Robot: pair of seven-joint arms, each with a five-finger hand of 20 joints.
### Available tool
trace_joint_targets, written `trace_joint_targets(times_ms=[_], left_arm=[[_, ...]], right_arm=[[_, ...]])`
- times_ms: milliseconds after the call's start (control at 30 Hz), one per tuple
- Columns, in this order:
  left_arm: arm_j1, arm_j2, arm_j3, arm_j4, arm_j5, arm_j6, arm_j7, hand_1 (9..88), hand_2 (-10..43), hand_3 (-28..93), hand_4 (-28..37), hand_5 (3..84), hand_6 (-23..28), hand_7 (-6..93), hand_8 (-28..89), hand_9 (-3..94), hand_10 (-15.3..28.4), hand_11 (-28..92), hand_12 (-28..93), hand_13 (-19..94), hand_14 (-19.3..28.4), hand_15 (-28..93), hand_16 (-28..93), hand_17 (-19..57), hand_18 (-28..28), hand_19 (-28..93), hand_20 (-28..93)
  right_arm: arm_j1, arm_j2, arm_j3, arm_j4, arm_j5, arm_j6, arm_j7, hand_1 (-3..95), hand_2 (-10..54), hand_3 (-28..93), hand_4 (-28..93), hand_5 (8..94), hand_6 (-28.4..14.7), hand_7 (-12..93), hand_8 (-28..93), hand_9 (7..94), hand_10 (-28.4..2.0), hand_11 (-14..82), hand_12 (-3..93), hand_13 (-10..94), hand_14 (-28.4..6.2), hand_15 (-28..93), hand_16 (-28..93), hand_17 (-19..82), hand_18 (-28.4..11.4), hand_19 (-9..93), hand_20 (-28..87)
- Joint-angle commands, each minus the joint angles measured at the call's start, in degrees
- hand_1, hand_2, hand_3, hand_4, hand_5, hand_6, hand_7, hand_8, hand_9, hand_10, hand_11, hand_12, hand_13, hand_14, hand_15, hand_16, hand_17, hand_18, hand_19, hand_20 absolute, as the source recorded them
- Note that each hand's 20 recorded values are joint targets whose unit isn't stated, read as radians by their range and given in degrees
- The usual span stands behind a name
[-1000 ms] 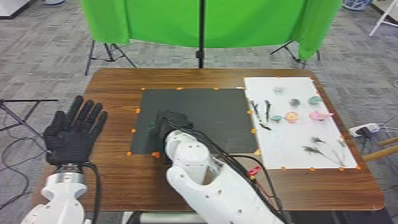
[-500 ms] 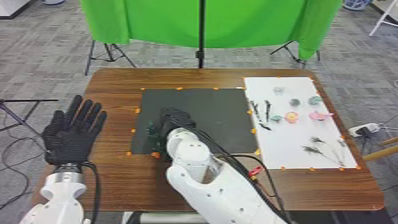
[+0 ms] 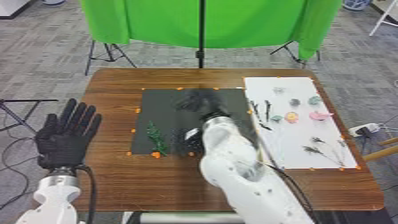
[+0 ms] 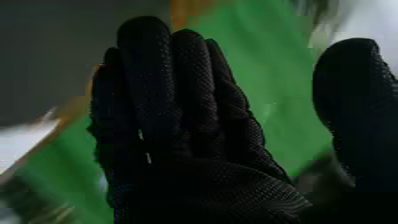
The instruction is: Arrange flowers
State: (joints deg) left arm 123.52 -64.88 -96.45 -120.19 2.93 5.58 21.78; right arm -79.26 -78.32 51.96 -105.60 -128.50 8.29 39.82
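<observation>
Two robot arms are over at the brown wooden tabletop [image 3: 111, 172], and from where I stand the left hand [image 3: 67, 137] is on the left side, its straight fingers fanned a little apart. The right hand [image 3: 201, 101] is over the far part of the dark mat [image 3: 164, 100], its arm slanting across the mat's near edge; its fingers run straight and close together, with the thumb standing well away from them. A leafy green sprig [image 3: 155, 135] lies on the left part of that mat, its lower end near an orange tab [image 3: 156, 155]. To the right of the mat is a white sheet [image 3: 289, 135] carrying the other pieces: dark twigs [image 3: 256, 111] along its left side, a pink flower [image 3: 321, 116] near the right edge, and a peach flower [image 3: 291, 117] just beside a small teal one [image 3: 276, 118]. Farther back on the sheet sit a dark, bluish-green bloom [image 3: 295, 102], a teal bloom [image 3: 314, 100] and a pale one [image 3: 279, 90]. Nearer the robot, some thin stems with grey-green tips [image 3: 313, 149] lie at a slant. Beyond the tabletop hangs a bright green cloth [image 3: 151, 22], with a black pole [image 3: 202, 35] in front.
</observation>
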Motion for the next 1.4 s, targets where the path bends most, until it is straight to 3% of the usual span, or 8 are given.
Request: trace_joint_targets(times_ms=[33,267,567,833,1033,1133,1400], left_arm=[[2.1,-0.80,-0.02,-0.55,-0.21,0.34,0.36,29.2,15.2,80,-28.3,49.7,9.8,8.5,-8,43.6,15.9,19,11,33,16.4,34,-7,-7.1,13.6,36,12],[2.6,-0.61,-0.45,-0.83,-0.23,-0.04,1.22,29.0,15.5,80,-28.3,49.7,9.8,8.5,-8,43.6,15.9,19,11,33,16.4,35,-7,-7.1,13.6,36,12],[3.4,-1.03,-0.81,-1.06,-0.25,0.12,0.96,29.0,15.5,80,-28.3,49.6,9.8,8.6,-8,43.6,15.9,19,11,33,16.3,35,-7,-7.0,13.6,36,12],[4.3,-1.38,-1.08,-1.49,-0.35,0.34,1.29,28.9,15.6,80,-28.3,49.7,9.8,8.7,-8,43.8,15.9,20,11,33,16.3,35,-7,-7.0,13.6,36,12],[3.9,-1.71,-1.01,-1.18,-0.16,0.23,0.57,28.9,15.7,80,-28.3,49.8,9.8,8.8,-8,43.7,15.9,20,11,33,16.3,35,-7,-7.1,13.6,36,12],[3.8,-2.19,-1.32,-0.89,-0.29,0.46,-1.09,28.8,15.7,80,-28.3,49.7,9.8,8.7,-8,43.6,15.9,20,11,33,16.3,35,-7,-7.0,13.5,36,12],[4.0,-2.29,-1.54,-1.08,-0.45,0.54,-0.83,28.6,15.7,79,-28.3,49.5,9.8,8.6,-8,43.1,15.9,19,11,33,16.4,35,-7,-7.3,13.6,36,12]], right_arm=[[-6.3,15.6,17.8,-8.3,-2.1,-4.8,2.8,29.6,-9.5,81,-21,57.1,-12.4,29,-12,61.2,-22.7,52.6,24.3,63,-17.7,60,16,32,-28.4,90,12],[-18.2,22.4,36.0,-16.8,-0.6,-14.9,8.0,34.1,-9.5,79,-28,61.4,-10.5,21,-12,62.2,-21.3,51.6,25.5,63,-16.5,61,19,31,-28.4,90,14],[-32.2,22.7,50.1,-19.9,0.3,-23.5,13.1,34.5,-9.5,77,-28,65.2,-9.2,15,-11,64.7,-20.0,54.4,27.7,65,-16.3,66,23,32,-28.4,91,17],[-37.7,20.5,50.8,-21.5,0.2,-25.0,11.7,35.8,-9.5,75,-28,67.3,-8.3,15,-11,65.9,-19.3,56.0,29.6,65,-15.9,68,26,32,-28.4,91,19],[-38.2,19.3,49.3,-21.3,-1.0,-24.4,11.2,35.5,-9.5,74,-28,66.5,-8.2,14,-11,65.3,-19.4,55.9,29.8,65,-15.9,68,27,32,-28.3,90,20],[-38.1,18.9,48.5,-20.6,-0.8,-25.2,11.0,35.8,-9.5,75,-28,66.4,-8.2,14,-11,65.2,-19.3,55.8,29.7,64,-15.9,68,27,32,-28.3,90,20],[-37.5,18.3,46.6,-19.0,-1.9,-25.5,11.5,38.2,-9.5,75,-28,66.4,-7.7,14,-11,65.4,-18.8,55.9,29.4,65,-15.6,68,26,32,-28.1,89,22]])
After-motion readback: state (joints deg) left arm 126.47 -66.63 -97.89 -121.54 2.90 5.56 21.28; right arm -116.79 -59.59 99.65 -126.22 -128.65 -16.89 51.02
